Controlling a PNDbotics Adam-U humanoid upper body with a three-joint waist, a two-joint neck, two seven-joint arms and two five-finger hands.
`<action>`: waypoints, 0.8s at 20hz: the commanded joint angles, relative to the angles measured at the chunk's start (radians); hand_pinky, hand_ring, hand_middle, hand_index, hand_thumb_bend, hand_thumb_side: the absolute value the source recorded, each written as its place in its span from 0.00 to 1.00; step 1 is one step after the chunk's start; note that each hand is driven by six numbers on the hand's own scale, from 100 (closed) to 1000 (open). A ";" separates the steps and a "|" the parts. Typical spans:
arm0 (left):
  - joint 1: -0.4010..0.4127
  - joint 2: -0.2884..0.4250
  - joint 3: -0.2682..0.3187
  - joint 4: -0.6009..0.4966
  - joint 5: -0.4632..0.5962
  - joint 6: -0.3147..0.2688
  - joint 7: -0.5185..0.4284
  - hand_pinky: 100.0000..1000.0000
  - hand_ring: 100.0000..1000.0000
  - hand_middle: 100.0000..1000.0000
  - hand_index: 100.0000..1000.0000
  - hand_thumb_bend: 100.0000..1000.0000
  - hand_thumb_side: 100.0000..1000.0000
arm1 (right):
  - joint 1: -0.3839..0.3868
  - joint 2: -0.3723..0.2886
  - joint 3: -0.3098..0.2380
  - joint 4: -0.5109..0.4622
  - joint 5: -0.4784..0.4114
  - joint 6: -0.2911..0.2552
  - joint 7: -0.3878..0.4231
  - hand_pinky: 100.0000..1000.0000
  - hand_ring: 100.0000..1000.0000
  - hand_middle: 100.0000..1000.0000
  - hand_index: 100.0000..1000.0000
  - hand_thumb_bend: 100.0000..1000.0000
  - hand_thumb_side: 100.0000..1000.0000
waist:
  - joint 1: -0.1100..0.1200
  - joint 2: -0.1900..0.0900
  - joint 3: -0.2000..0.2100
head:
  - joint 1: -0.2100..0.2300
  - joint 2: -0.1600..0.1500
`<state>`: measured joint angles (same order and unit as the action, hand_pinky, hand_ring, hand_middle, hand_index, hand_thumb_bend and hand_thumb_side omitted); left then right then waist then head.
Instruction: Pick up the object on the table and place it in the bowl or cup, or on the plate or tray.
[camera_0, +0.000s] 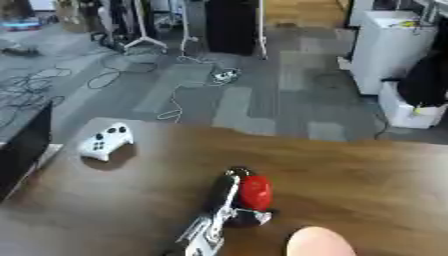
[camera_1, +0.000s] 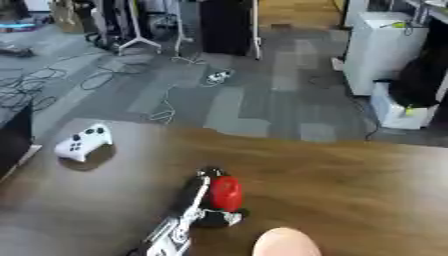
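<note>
1. Brown wood-grain table (camera_0: 367, 170) fills the lower half of both views; its surface looks smooth, with a soft sheen.
2. One red object (camera_0: 255, 192), rounded and glossy like an apple, sits near the middle of the table. It is held against the black fingers of the left robot hand (camera_0: 229, 192), which comes in from the lower edge on a black and silver arm.
3. The left robot hand appears to be grasping the red object, its fingers alongside and partly round it. Whether the object still touches the table cannot be told, though a dark shadow lies just beneath it.
4. One white game controller (camera_0: 105, 141), a curved plastic shape with small dark buttons, lies on the table's left side, well apart from the red object.
5. One pale pink rounded shape (camera_0: 320, 242) shows at the bottom edge, to the right of the arm. What it is cannot be told.
6. The right robot hand shows in neither view.
7. Beyond the table lies a grey carpet-tile floor (camera_0: 262, 95) with loose black cables (camera_0: 35, 87), and a white cabinet (camera_0: 389, 50) stands at the right.
8. No brand, label or writing can be read on any item.
</note>
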<state>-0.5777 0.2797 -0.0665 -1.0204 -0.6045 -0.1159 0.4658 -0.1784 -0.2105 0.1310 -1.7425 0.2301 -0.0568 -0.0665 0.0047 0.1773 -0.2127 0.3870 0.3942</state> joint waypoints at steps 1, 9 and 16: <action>0.006 0.002 -0.005 0.012 0.008 0.002 0.025 0.00 0.82 0.00 0.11 0.27 0.00 | -0.011 -0.003 -0.004 -0.015 -0.002 0.000 -0.004 0.63 0.44 0.74 0.79 0.28 0.61 | -0.002 -0.006 0.001 | -0.001 -0.002; 0.008 0.004 -0.009 0.003 0.008 -0.003 0.041 0.00 0.74 0.00 0.06 0.12 0.00 | -0.012 -0.002 -0.005 -0.013 -0.001 0.000 -0.004 0.63 0.44 0.74 0.79 0.28 0.61 | 0.001 -0.004 0.002 | -0.002 0.001; 0.012 0.003 -0.017 -0.009 0.004 -0.005 0.050 0.00 0.67 0.00 0.00 0.15 0.00 | -0.013 -0.002 -0.005 -0.012 0.001 0.000 -0.005 0.63 0.44 0.74 0.79 0.27 0.61 | 0.005 -0.002 0.003 | -0.003 0.003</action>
<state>-0.5735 0.2806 -0.0737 -1.0307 -0.5954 -0.1202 0.5130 -0.1788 -0.2103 0.1309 -1.7420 0.2301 -0.0557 -0.0680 0.0114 0.1816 -0.2099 0.3870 0.3952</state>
